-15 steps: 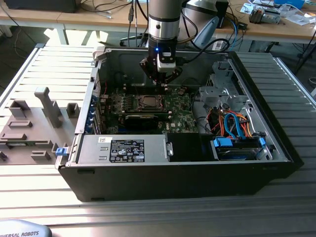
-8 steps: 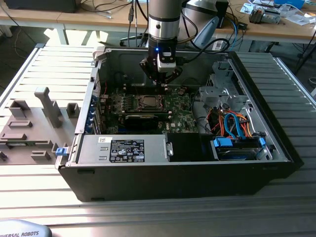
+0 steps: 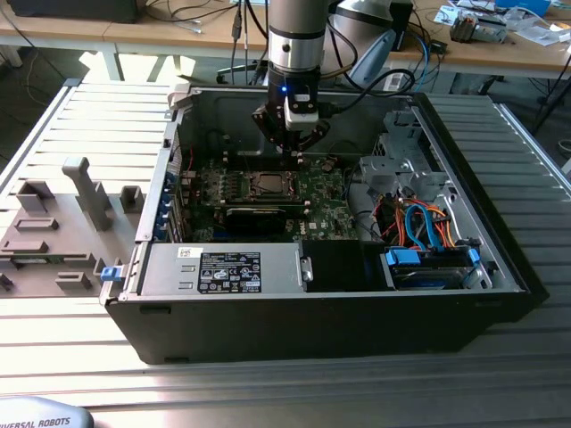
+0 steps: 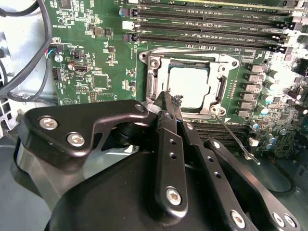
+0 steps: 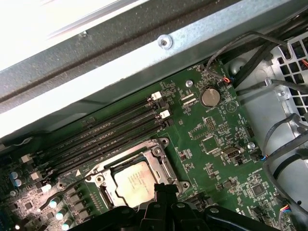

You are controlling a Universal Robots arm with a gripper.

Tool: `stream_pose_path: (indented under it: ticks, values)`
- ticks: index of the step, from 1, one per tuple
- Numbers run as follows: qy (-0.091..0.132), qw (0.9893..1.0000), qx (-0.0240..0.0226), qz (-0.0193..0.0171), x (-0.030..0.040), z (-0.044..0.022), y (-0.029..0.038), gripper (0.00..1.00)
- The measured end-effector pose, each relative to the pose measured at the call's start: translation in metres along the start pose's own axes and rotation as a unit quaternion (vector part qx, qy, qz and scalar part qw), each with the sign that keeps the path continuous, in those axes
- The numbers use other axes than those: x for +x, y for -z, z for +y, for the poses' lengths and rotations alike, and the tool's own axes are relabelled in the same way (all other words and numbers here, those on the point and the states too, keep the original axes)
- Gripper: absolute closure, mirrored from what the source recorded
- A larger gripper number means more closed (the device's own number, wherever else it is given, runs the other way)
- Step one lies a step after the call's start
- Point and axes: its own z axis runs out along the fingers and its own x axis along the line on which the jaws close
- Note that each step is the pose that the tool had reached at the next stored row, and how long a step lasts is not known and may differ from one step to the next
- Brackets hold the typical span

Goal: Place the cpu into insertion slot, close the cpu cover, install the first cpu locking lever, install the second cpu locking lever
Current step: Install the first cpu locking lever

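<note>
Jaws pinched shut, empty, at the cpu cover (image 4: 155, 77); the cpu (image 4: 190, 85) lies in its window.

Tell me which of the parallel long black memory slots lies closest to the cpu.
The slot running right along the cpu cover's edge; the others lie stacked beyond it.

Open computer case (image 3: 504, 267) on slatted table (image 3: 268, 388); motherboard (image 4: 96, 48) flat on its floor. Cpu (image 4: 188, 86) lies in insertion slot (image 4: 161, 89), cpu cover (image 4: 154, 65) down around it. Memory slots (image 4: 202, 24) just beside. Gripper (image 4: 168, 98) at cover's edge; thin lever (image 4: 236, 139) juts out nearby. Power supply (image 3: 223, 267) in front of the board. Fixture blocks (image 3: 89, 192) on the table at the exterior view's left.
</note>
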Motion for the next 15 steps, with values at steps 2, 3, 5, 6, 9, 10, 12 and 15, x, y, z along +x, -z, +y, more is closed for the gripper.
stream_pose_path:
  ticks: [2, 3, 5, 6, 9, 10, 12, 15]
  values:
    - [0.002, 1.0, 0.0, -0.0002, 0.0, 0.0, 0.0, 0.89]
    - [0.003, 1.0, 0.0, -0.0003, 0.0, 0.0, 0.0, 0.89]
    - [0.005, 1.0, -0.0001, -0.0003, 0.0, 0.0, 0.0, 0.89]
    - [0.006, 1.0, -0.0002, -0.0004, 0.0, 0.0, 0.0, 0.89]
    - [0.008, 1.0, -0.0002, -0.0005, 0.0, 0.0, 0.0, 0.89]
    - [0.009, 1.0, -0.0002, -0.0006, 0.0, 0.0, 0.0, 0.89]
    - [0.01, 0.9999, -0.0002, -0.0007, 0.0, 0.0, 0.0, 0.89]
    - [0.012, 0.9999, -0.0003, -0.0008, 0.0, 0.0, 0.0, 0.89]
